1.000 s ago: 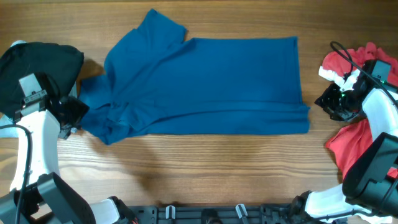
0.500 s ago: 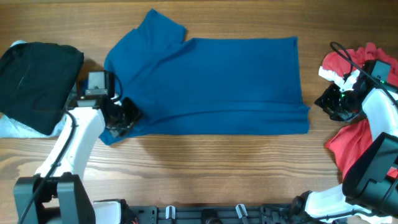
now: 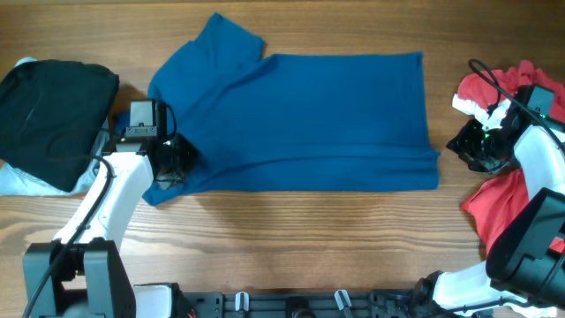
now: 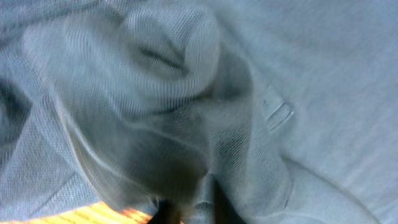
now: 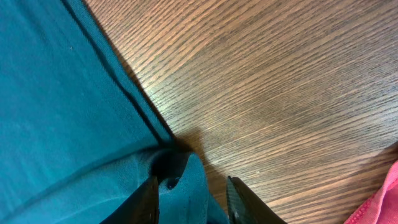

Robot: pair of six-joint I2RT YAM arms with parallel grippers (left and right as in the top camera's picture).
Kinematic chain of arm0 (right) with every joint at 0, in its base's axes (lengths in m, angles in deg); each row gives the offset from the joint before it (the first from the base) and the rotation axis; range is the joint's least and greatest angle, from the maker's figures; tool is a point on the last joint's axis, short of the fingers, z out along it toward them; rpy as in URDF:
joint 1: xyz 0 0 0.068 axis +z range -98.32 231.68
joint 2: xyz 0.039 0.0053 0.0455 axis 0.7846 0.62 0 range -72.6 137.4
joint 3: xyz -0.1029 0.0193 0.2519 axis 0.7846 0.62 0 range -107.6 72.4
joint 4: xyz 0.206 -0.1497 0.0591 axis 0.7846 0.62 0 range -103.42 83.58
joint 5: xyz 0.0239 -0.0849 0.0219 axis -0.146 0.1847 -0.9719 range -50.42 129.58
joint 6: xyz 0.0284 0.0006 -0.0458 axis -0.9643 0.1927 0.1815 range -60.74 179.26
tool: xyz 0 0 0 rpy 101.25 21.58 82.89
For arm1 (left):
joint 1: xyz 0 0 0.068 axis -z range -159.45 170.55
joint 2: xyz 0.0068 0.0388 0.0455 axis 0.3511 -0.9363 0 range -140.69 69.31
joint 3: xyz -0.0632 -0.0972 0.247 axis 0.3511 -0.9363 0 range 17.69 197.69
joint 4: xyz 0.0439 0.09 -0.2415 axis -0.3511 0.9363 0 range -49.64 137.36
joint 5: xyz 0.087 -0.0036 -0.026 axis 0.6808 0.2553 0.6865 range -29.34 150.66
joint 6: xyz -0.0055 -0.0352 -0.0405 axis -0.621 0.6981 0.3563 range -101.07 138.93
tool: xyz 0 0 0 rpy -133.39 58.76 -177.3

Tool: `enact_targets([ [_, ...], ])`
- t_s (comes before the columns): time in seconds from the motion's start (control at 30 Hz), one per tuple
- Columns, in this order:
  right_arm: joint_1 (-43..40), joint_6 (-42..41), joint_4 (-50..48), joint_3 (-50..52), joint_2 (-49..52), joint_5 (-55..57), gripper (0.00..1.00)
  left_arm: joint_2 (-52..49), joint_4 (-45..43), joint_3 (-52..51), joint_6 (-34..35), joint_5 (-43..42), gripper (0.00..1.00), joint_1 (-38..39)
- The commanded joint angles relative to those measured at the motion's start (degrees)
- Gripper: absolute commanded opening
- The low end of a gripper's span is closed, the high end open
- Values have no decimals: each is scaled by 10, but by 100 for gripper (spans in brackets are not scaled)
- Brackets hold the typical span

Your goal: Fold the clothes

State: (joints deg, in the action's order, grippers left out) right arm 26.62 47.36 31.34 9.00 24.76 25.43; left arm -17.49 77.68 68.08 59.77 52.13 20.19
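Observation:
A dark blue T-shirt [image 3: 300,115] lies flat across the middle of the table, its long lower edge folded over and a sleeve sticking out at the top left. My left gripper [image 3: 179,161] sits on the rumpled lower left end of the shirt. In the left wrist view bunched blue cloth [image 4: 186,112] fills the frame and the left gripper [image 4: 189,210] is shut on a fold of it. My right gripper [image 3: 455,147] rests at the shirt's lower right corner. There the right gripper [image 5: 193,198] stands open, the folded corner [image 5: 183,180] lying loose just beyond its fingertips.
A black garment [image 3: 53,106] lies at the far left over a pale blue one [image 3: 16,181]. Red clothes [image 3: 494,201] with some white are heaped at the right edge behind the right arm. Bare wood [image 3: 291,238] runs along the front.
My left arm swung right from beside the black garment onto the shirt's lower left end and shut on the cloth. The right arm has not moved.

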Motion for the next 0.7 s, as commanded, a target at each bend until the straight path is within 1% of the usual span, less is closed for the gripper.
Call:
enact_targets([
  [0.0,1,-1,1,0,3,-9,35,-6,-61,-2,1,-31,4,2],
  [0.07,1,0,3,0,3,-9,35,-6,-154,-2,2,-73,4,2],
  [0.13,1,0,3,0,3,-9,35,-6,-258,-2,10,-68,4,1],
  [0.2,1,0,5,0,3,-9,35,-6,-359,-2,33,-46,4,-3],
  [0.23,1,2,5,0,3,-9,35,-6,-401,-2,33,-45,47,-4],
  [0.27,2,2,5,0,3,-9,35,-6,-409,-2,34,-45,68,-4],
  [0.3,1,1,5,0,3,-9,35,-6,-395,-2,33,-57,85,-4],
  [0.33,1,1,5,0,3,-9,36,-6,-346,-2,22,-73,88,-4],
  [0.37,1,2,5,0,3,-9,36,-6,-287,-2,4,-70,96,-4],
  [0.4,1,2,5,0,3,-9,35,-6,-212,-2,-24,-54,100,-4],
  [0.43,1,1,5,0,3,-9,36,-6,-149,-2,-42,-21,100,-4],
  [0.53,1,1,3,0,3,-9,35,-6,-2,-2,-47,81,100,-4],
  [0.6,1,1,3,0,3,-9,36,-6,47,-2,-47,132,100,-4],
  [0.67,1,1,3,0,3,-10,36,-6,63,-2,-47,171,99,-4],
])
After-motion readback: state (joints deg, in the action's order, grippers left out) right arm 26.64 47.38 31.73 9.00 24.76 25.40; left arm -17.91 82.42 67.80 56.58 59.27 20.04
